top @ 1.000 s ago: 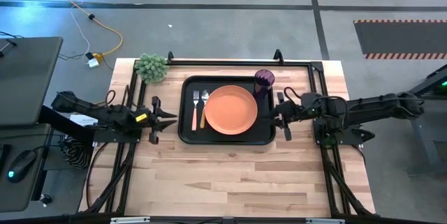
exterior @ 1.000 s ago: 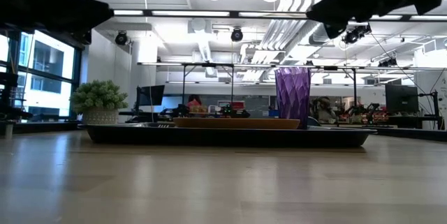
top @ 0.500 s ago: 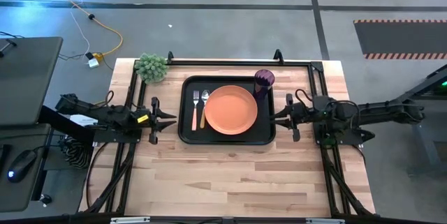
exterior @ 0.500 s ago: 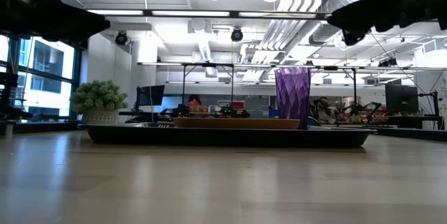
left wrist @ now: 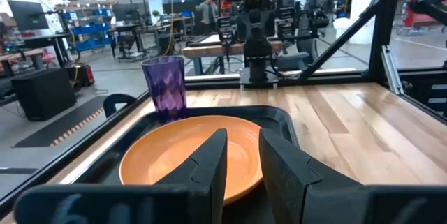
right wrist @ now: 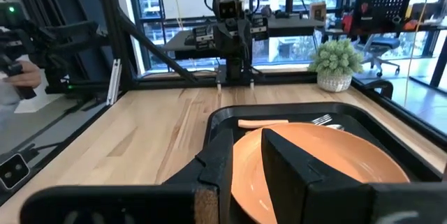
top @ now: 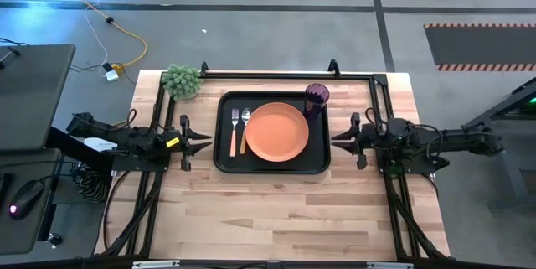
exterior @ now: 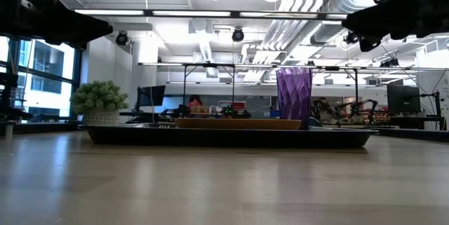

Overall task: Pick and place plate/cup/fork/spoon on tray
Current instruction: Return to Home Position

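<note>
The black tray (top: 223,158) lies on the table's far middle. On it rest the orange plate (top: 276,132), the fork (top: 234,131) and, beside it, the spoon (top: 244,128) left of the plate. The purple cup (top: 316,95) stands upright at the tray's far right corner. My left gripper (top: 209,141) hovers just left of the tray, fingers close together and empty; its wrist view (left wrist: 242,155) looks over the plate (left wrist: 202,151) and cup (left wrist: 165,84). My right gripper (top: 333,141) hovers just right of the tray, likewise empty (right wrist: 248,155).
A small potted plant (top: 182,80) stands at the table's far left corner. A black frame rail (top: 285,75) runs along the far edge and down both sides. Bare wood (top: 268,210) fills the near half. A person's hand (right wrist: 17,74) shows beyond the table.
My right gripper has drawn back from the tray's right edge toward the table's right edge, level and turning slightly. The things on the tray have kept still.
</note>
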